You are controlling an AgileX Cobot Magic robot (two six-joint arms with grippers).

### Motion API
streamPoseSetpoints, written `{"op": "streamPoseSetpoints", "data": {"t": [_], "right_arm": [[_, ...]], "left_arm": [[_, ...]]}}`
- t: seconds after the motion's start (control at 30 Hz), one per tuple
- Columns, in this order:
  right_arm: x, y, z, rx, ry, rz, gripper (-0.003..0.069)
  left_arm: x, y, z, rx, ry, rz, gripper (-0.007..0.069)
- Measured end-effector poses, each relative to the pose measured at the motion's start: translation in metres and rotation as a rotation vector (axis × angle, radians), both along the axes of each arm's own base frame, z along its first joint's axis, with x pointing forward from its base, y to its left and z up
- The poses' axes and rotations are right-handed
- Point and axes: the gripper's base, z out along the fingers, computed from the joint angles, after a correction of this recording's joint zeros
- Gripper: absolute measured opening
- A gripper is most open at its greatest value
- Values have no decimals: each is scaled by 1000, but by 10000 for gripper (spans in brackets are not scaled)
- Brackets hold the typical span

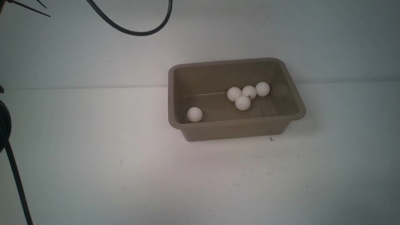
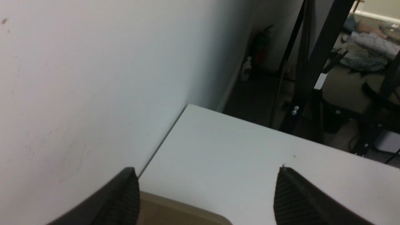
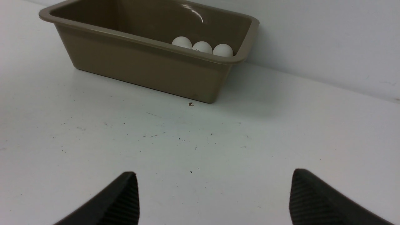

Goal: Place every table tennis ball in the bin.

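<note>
We count all 5 balls (image 1: 242, 102) in the bin (image 1: 237, 123), so nothing looks left; left gripper (image 2: 206, 175) and right gripper (image 3: 214, 175) gape empty.

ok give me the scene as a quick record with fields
bin: taupe plastic tub on the white table, by the wall
table tennis balls: five, all inside the bin
cluster: four together toward the bin's right end
lone ball: near-left corner
left tool: open, empty
right tool: open, empty
</note>
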Motion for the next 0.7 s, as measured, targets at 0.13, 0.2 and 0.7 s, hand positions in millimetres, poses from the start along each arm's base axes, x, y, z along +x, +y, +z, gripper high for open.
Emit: {"op": "streamPoseSetpoints", "data": {"t": [0.13,0.2,0.7], "right_arm": [[0,0,0,-1,0,0,588],[0,0,0,-1,0,0,588],[0,0,0,-1,-1,1,588]], "left_arm": [[-2,-1,4,-49,11,-19,520],[-3,-4,4,-58,13,-28,520],[-8,-57,-1,9,-3,46,520]]}}
